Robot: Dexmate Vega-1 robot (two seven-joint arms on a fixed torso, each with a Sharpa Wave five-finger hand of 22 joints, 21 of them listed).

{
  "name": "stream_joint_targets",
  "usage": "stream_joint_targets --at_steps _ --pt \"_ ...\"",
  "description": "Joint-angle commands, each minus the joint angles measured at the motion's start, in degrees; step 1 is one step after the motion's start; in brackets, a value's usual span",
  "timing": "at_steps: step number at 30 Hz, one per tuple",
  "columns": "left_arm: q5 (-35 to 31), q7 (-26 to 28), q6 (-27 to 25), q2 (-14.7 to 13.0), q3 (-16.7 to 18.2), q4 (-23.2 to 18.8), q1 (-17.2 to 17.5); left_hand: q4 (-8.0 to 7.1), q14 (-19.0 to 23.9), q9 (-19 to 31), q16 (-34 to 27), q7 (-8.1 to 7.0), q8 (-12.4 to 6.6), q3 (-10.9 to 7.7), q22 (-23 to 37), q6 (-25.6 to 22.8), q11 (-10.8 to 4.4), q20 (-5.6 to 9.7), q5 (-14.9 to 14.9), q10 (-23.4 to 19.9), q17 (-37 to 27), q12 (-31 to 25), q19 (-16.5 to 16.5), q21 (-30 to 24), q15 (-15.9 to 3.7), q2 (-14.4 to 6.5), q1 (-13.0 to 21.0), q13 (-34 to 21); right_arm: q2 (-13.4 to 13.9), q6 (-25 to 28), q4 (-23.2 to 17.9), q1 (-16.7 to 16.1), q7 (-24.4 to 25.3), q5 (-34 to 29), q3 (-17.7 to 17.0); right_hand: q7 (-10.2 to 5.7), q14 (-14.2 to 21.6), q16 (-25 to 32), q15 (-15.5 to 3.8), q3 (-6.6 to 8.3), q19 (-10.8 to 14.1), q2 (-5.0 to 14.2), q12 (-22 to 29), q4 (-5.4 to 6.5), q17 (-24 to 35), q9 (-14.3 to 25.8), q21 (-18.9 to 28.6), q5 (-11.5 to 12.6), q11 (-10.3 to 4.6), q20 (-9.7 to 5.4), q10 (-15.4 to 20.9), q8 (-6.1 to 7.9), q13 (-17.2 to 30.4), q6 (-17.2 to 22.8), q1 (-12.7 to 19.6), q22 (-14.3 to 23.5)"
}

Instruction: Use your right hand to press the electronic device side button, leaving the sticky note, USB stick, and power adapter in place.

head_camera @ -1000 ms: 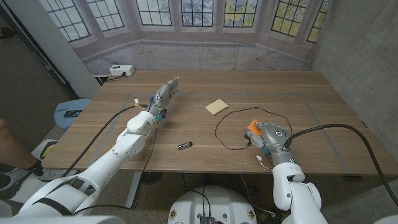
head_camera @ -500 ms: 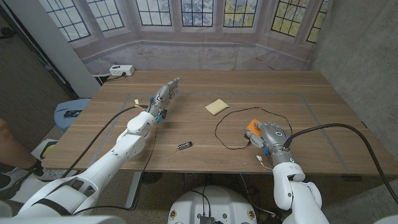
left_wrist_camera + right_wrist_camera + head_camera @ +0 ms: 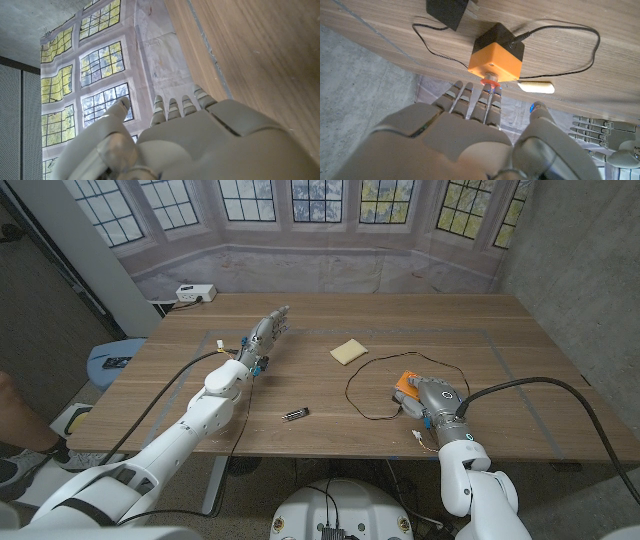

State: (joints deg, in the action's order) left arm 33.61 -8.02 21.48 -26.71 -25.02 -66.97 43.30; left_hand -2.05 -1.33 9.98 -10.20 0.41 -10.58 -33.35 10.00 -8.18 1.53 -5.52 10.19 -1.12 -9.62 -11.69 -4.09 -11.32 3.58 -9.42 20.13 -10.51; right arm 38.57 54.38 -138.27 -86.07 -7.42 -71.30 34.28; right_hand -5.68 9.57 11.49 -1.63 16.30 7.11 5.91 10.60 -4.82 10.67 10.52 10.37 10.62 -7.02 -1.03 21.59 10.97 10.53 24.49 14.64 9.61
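Nothing among the objects has shifted since the earlier frames, and both hands keep their places. At the table's [image 3: 520,330] right side, the right hand [image 3: 436,397] reaches its straight, close-set fingertips [image 3: 487,95] onto the small round button ring on the top of the electronic device [image 3: 497,55], a boxy cube with an orange top and black base. A thin black cable [image 3: 365,370] loops from it across the wood grain to the black power adapter [image 3: 447,12]. Farther back lies the flat, pale yellow sticky note [image 3: 349,351]; nearer the front edge, the slim dark USB stick [image 3: 294,414]. The left hand [image 3: 264,335] lies extended, fingers together, holding nothing.
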Motion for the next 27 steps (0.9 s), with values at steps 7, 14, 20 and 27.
stream_joint_targets --at_steps 7,14,20,27 --pt "0.37 -0.41 0.20 0.01 0.11 0.56 0.04 0.27 -0.31 0.31 0.10 -0.12 0.07 -0.42 0.23 -0.07 -0.01 -0.07 -0.12 0.31 -0.05 0.05 0.33 -0.09 0.09 0.03 -0.53 -0.24 0.95 -0.27 0.56 0.67 -1.66 1.88 1.04 0.16 0.58 0.01 0.16 0.17 0.03 0.00 0.18 -0.50 0.07 0.13 0.36 -0.05 -0.03 -0.15 0.30 0.30 0.20 0.45 0.41 0.01" --pt "0.43 -0.48 0.26 0.05 0.14 0.78 0.02 0.33 -0.27 0.31 0.08 -0.07 0.06 -0.48 0.24 -0.10 0.01 -0.11 -0.13 0.28 -0.06 0.03 0.33 -0.09 0.10 0.04 -0.59 -0.24 1.40 -0.38 0.67 1.15 -0.59 2.79 1.13 0.09 0.54 -0.01 0.10 0.26 -0.01 0.03 0.18 -0.61 0.06 0.13 0.35 -0.05 -0.17 -0.17 0.32 0.27 0.21 0.39 0.45 0.01" --pt "0.47 -0.65 0.48 0.23 0.18 1.41 -0.30 0.36 -0.23 0.31 0.07 -0.08 0.07 -0.53 0.24 -0.08 0.00 -0.09 -0.13 0.28 -0.06 0.03 0.31 -0.10 0.10 0.04 -0.64 -0.24 1.80 -0.26 0.22 1.74 -0.24 2.64 1.27 0.06 0.56 -0.02 0.12 0.35 0.00 0.04 0.17 -0.72 0.06 0.13 0.36 -0.05 -0.35 -0.16 0.30 0.27 0.21 0.41 0.50 0.01" --pt "0.77 -1.26 0.63 0.66 0.15 2.69 -0.83 0.39 -0.22 0.32 0.06 -0.13 0.06 -0.58 0.24 -0.10 0.04 -0.12 -0.13 0.26 -0.06 0.03 0.31 -0.11 0.08 0.04 -0.70 -0.24 2.05 -0.62 -0.46 2.00 0.88 3.21 1.10 0.11 0.70 0.01 -0.10 0.52 0.22 0.10 0.22 -0.92 0.03 0.14 0.45 -0.05 -0.16 -0.32 0.42 0.36 0.22 0.63 0.67 0.01"
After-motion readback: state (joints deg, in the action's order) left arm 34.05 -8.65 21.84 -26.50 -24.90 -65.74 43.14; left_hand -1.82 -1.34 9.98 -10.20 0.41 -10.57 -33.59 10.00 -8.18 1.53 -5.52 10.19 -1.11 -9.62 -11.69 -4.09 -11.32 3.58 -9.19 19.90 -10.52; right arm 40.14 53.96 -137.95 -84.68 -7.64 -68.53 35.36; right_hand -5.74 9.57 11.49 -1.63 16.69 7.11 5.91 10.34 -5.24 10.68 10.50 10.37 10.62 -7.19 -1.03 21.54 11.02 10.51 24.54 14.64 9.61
